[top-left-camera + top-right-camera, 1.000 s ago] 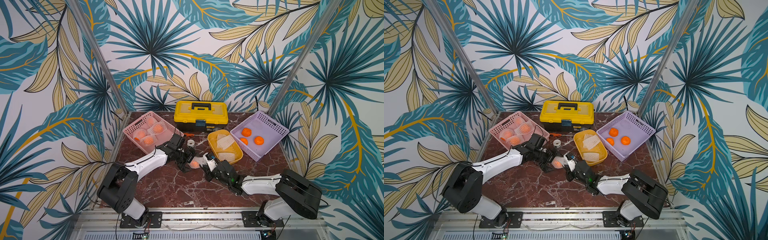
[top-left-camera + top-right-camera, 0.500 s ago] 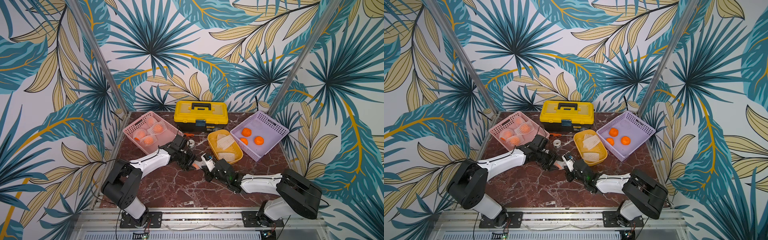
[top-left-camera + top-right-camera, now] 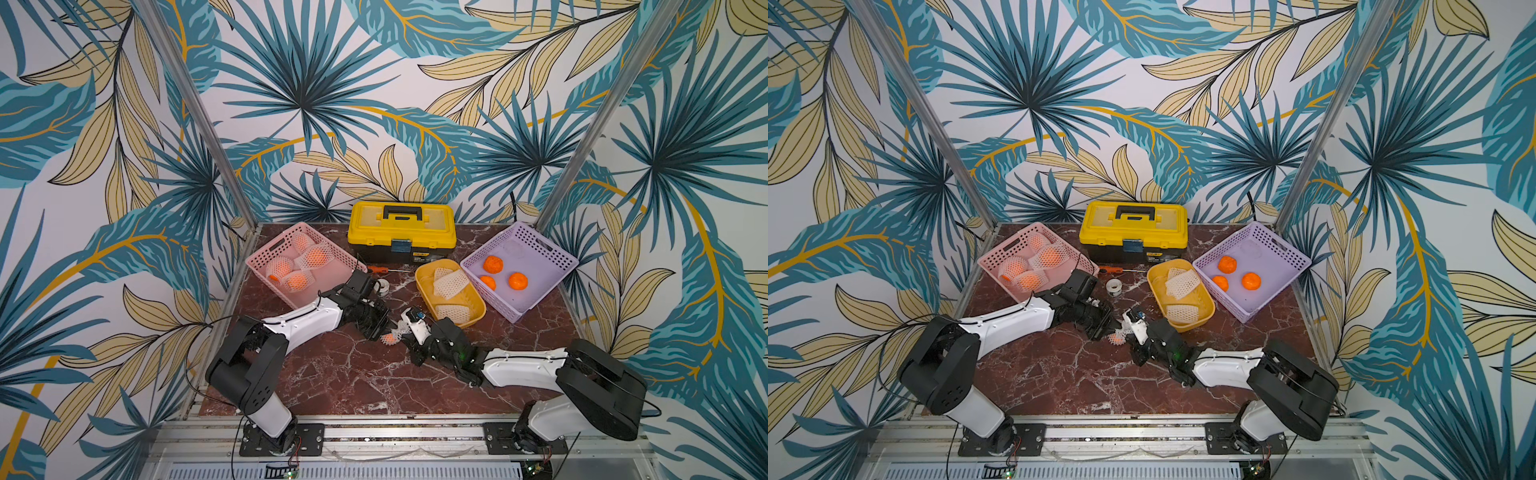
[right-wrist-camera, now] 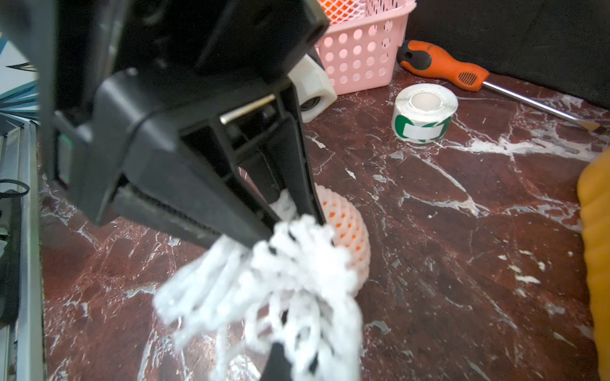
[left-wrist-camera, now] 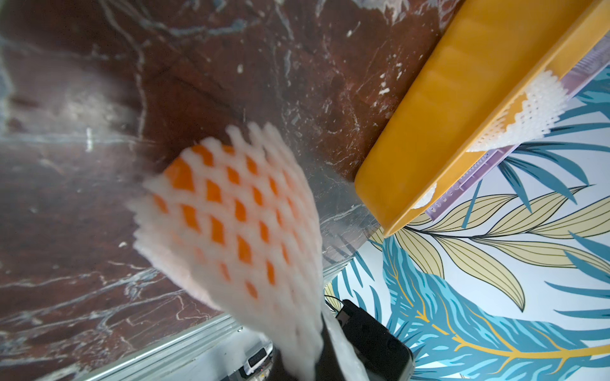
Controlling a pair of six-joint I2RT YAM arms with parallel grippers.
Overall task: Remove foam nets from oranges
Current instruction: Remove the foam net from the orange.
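An orange (image 3: 389, 338) (image 5: 214, 193) wrapped in a white foam net (image 5: 264, 264) (image 4: 290, 283) sits low over the marble table between my two grippers in both top views. My left gripper (image 3: 383, 330) (image 3: 1109, 331) (image 5: 298, 366) is shut on one end of the net. From the opposite side my right gripper (image 3: 402, 333) (image 3: 1128, 332) (image 4: 284, 363) is shut on the bunched other end. The right wrist view shows the left gripper's black fingers (image 4: 290, 184) pinching the net right beside the orange (image 4: 346, 227). Several netted oranges (image 3: 309, 257) lie in the pink basket (image 3: 266, 253).
The purple basket (image 3: 552, 259) holds three bare oranges (image 3: 493, 264). Empty nets (image 3: 451, 282) lie in a yellow tray (image 3: 478, 309) close behind the right gripper. At the back stands a yellow toolbox (image 3: 401, 228), with a screwdriver (image 4: 442, 67) and a tape roll (image 4: 424, 113) before it.
My left gripper was open beside the netted orange and has shut on the net. The right gripper keeps its hold on the other end; the orange has barely shifted.
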